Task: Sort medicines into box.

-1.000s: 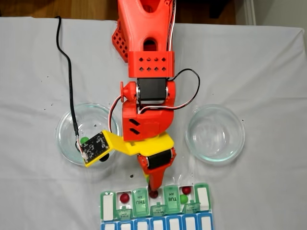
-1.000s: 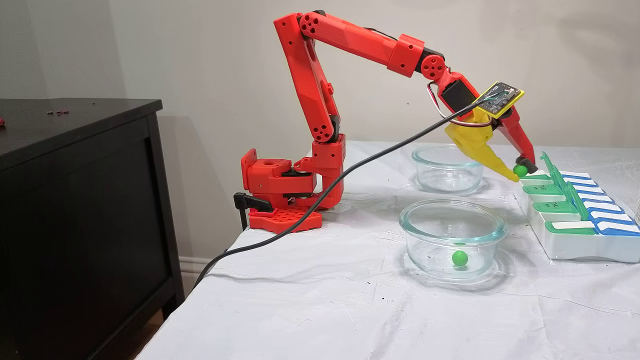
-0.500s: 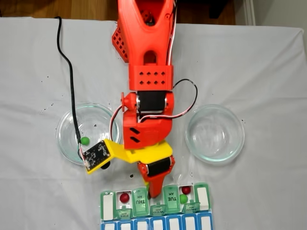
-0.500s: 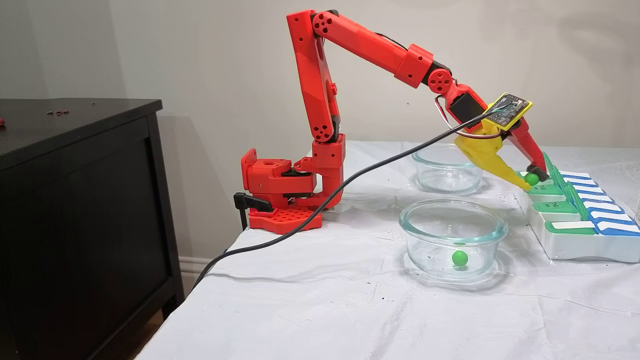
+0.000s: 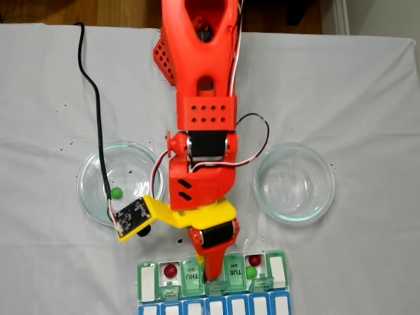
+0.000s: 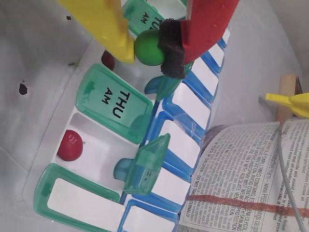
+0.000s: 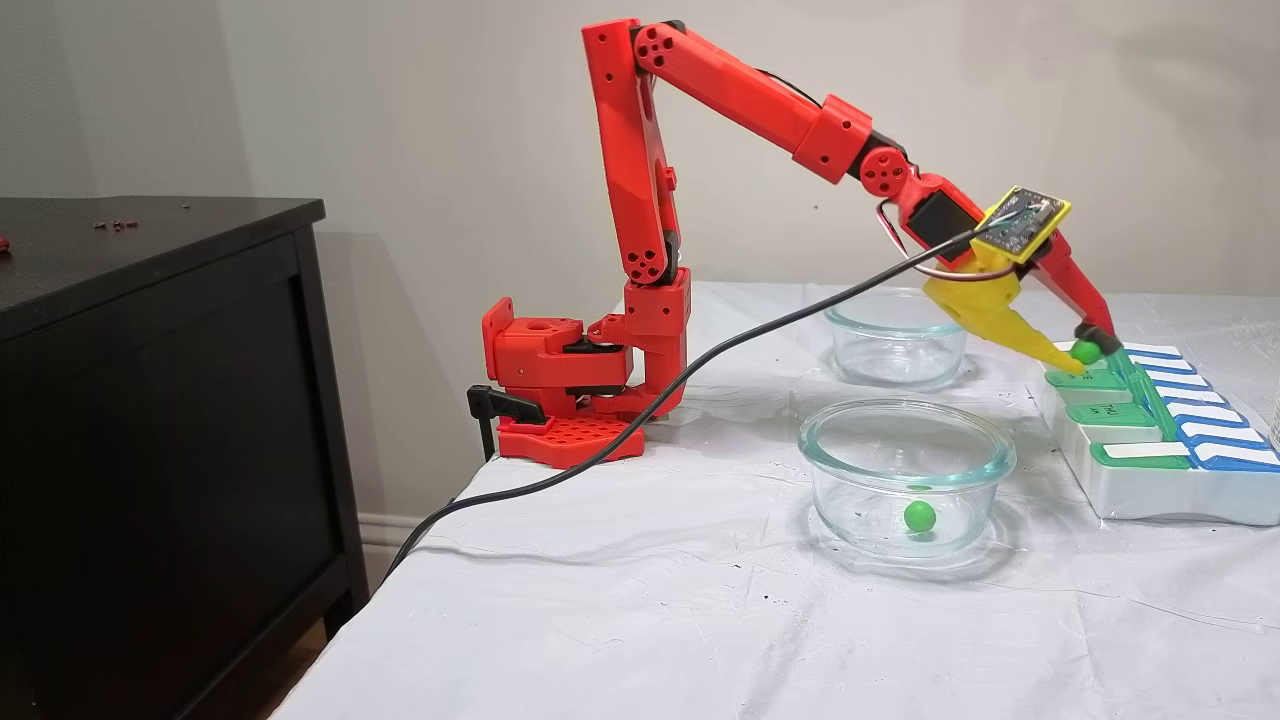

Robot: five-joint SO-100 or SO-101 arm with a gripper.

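Observation:
My gripper [image 6: 149, 48] is shut on a bright green ball [image 6: 147, 48], pinched between the yellow finger and the black pad of the red finger. It hangs just above the box [image 6: 113, 99], near its middle compartments [image 5: 213, 272] [image 7: 1085, 352]. The box [image 5: 148, 283] is a white pill organizer with green lids, some of them flipped up. A dark red ball [image 6: 70, 145] lies in the open compartment beside the THU lid. In the top fixed view a red ball [image 5: 170, 270], another red ball [image 5: 254, 260] and a green ball [image 5: 251, 272] lie in compartments. One green ball [image 5: 115, 193] [image 7: 919, 515] rests in the left glass dish [image 5: 88, 170].
A second glass dish [image 5: 262, 164] stands right of the arm. A black cable [image 5: 97, 118] runs across the left dish to the wrist camera board. A printed paper sheet [image 6: 241, 169] lies past the box. A black cabinet [image 7: 150, 400] stands off the table's edge.
The arm has reached farther out, carrying the green ball from the box's near edge to over its compartments. The gripper stayed shut on the ball.

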